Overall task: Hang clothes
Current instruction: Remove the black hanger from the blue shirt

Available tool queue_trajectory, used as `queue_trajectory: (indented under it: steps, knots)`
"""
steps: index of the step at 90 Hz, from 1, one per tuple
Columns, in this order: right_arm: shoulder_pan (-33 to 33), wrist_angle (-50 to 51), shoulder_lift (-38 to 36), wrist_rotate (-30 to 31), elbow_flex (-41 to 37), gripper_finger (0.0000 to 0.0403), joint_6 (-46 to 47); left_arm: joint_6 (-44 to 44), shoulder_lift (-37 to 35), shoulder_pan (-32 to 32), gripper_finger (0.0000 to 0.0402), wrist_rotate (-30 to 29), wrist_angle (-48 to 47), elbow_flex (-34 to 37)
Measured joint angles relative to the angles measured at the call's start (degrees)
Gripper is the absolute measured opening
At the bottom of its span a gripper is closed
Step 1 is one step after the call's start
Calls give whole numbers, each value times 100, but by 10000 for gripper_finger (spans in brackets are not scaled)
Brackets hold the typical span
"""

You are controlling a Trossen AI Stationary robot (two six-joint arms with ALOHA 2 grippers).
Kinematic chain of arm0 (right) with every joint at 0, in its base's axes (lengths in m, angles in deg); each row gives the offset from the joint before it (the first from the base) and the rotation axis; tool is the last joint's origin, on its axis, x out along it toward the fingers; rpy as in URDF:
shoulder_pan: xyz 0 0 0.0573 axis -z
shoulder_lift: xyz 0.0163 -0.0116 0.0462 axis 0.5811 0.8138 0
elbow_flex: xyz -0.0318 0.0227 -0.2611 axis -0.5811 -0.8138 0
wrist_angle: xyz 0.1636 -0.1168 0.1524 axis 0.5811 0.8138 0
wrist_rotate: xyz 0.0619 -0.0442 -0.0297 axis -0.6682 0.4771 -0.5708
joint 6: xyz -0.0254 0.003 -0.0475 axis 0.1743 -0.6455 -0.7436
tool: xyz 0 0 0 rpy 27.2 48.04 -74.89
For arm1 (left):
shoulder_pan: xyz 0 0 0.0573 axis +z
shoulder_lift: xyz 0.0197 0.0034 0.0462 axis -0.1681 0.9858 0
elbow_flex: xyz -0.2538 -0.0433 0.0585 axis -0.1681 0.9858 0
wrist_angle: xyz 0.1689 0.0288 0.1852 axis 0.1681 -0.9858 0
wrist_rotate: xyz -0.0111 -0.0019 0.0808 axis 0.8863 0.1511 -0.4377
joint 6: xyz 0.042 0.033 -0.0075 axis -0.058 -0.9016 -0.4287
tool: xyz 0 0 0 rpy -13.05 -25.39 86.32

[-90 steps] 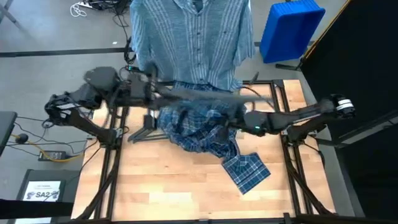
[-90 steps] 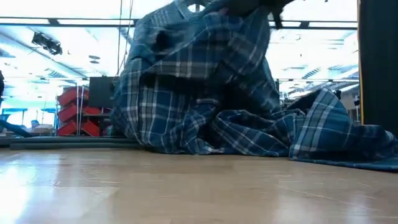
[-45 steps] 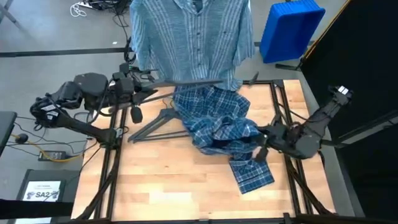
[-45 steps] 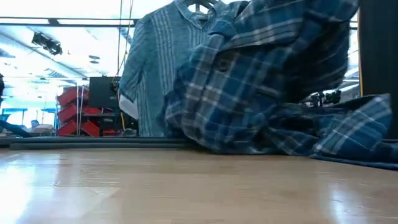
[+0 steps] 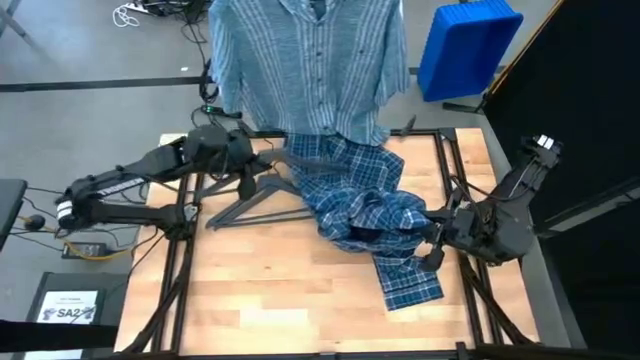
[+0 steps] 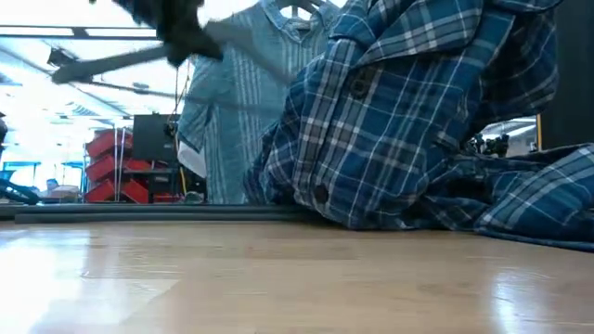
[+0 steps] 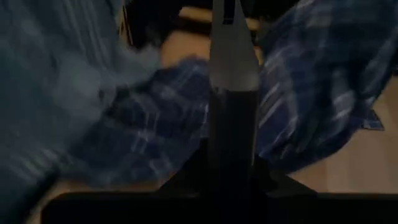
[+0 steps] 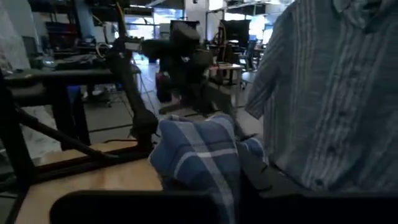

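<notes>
High view: the plaid shirt (image 5: pixel 355 205) lay crumpled at centre of the table (image 5: pixel 250 290). The right gripper (image 5: pixel 432 243), centre-right, pinched its edge; the left gripper (image 5: pixel 255 165), upper left, held a dark hanger (image 5: pixel 262 197). Threading well probably required a taut collar.

Right wrist view: plaid cloth lay bunched between the fingers. The striped shirt (image 8: pixel 336 93) hung behind.

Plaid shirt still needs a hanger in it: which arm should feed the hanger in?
Left, probably. The left hand already carries a dark hanger beside the plaid shirt at its far edge. The right hand is closed on the shirt's right side, so it can hold the fabric.
</notes>
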Motion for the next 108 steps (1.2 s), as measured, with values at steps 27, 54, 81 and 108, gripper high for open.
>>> queue_trajectory:
  steps: [27,54,81,108]
  knots:
    - [-274,-1812,17,773,61,0,-1887,480,-73,806,16,969,305,1463]
    - [-82,-1951,31,757,61,0,-2093,708,58,1040,22,999,1132,2449]
    - [-9,-1951,31,752,61,0,-2263,294,61,1086,89,353,261,2445]
    - [33,-1949,31,752,61,0,-2278,14,61,1088,177,-103,-223,2119]
